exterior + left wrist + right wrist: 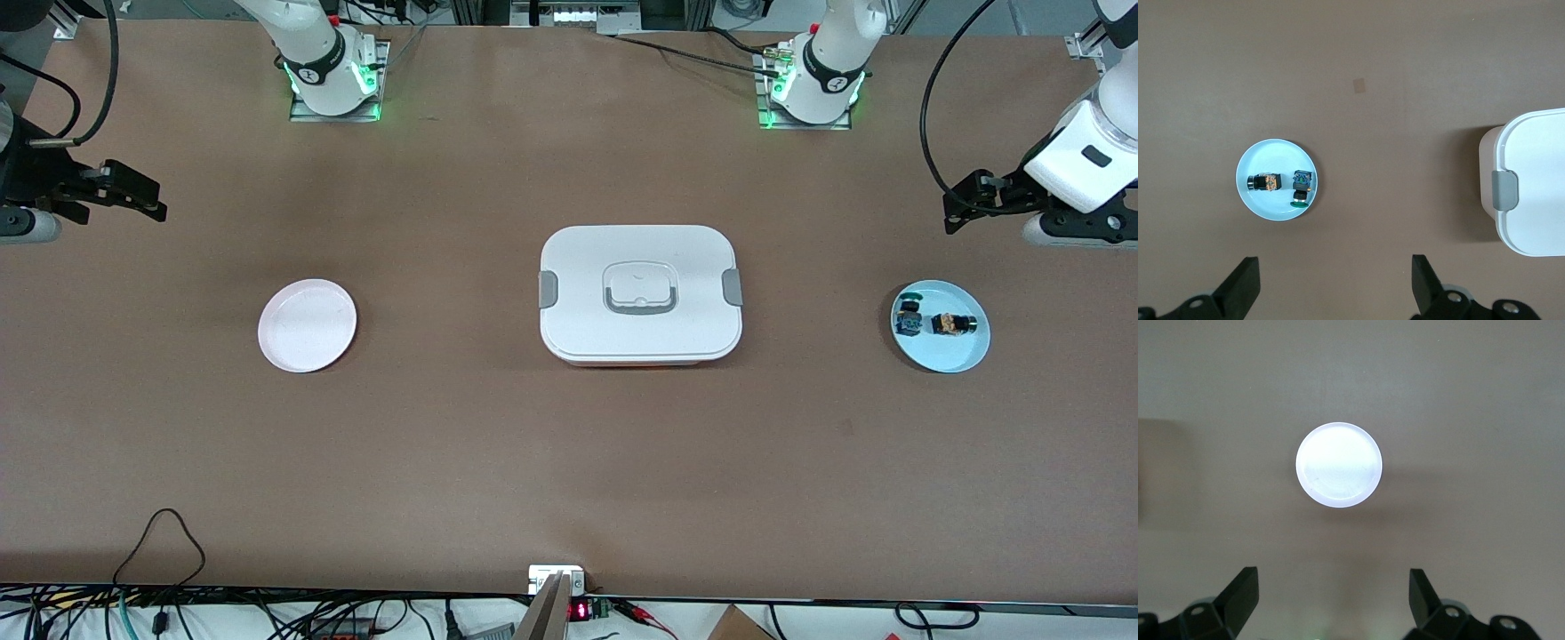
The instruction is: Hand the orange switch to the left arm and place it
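On the blue plate point(941, 356) at the left arm's end of the table, lying on its side: the orange switch point(949, 324), just beside a blue-bodied switch point(908, 318) that is not wanted. High over that end, well above the plate, hangs the left gripper point(1335, 287), spread wide and carrying nothing. Over the right arm's end, above an empty pink plate point(307, 325), waits the right gripper point(1331, 603), equally wide and bare. Between the plates sits the box point(640, 295). Best done by descending straight over the orange body, closing across its narrow sides, keeping clear of the neighbour, then lifting high enough to pass above the lid.
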You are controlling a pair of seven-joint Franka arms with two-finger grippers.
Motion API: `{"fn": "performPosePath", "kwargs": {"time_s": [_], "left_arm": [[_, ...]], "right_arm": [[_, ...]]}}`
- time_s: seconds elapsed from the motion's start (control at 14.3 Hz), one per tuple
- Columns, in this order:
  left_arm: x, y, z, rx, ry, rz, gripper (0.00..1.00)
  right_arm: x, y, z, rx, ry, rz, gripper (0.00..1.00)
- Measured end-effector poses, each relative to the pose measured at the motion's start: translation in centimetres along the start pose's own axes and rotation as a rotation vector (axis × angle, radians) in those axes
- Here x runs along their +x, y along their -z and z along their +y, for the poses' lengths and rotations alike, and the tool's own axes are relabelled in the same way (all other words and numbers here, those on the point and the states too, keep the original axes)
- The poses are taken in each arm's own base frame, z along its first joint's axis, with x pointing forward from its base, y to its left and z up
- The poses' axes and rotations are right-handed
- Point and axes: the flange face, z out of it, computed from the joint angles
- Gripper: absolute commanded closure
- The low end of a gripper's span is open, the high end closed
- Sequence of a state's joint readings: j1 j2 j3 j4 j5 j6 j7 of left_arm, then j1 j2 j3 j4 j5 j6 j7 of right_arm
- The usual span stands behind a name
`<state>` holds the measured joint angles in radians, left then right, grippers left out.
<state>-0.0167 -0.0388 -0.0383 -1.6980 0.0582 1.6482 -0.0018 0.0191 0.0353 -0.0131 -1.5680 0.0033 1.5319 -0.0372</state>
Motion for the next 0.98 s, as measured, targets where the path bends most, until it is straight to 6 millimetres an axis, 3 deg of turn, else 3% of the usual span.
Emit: {"fn": "performPosePath", "kwargs": {"time_s": [0.98], "left_arm": [[-0.11,0.02,0.94,0.000,-0.017,-0.009,0.00]], "right_arm": [[-0.01,-0.01,-0.02,0.000,0.002,-0.001,0.00]]}}
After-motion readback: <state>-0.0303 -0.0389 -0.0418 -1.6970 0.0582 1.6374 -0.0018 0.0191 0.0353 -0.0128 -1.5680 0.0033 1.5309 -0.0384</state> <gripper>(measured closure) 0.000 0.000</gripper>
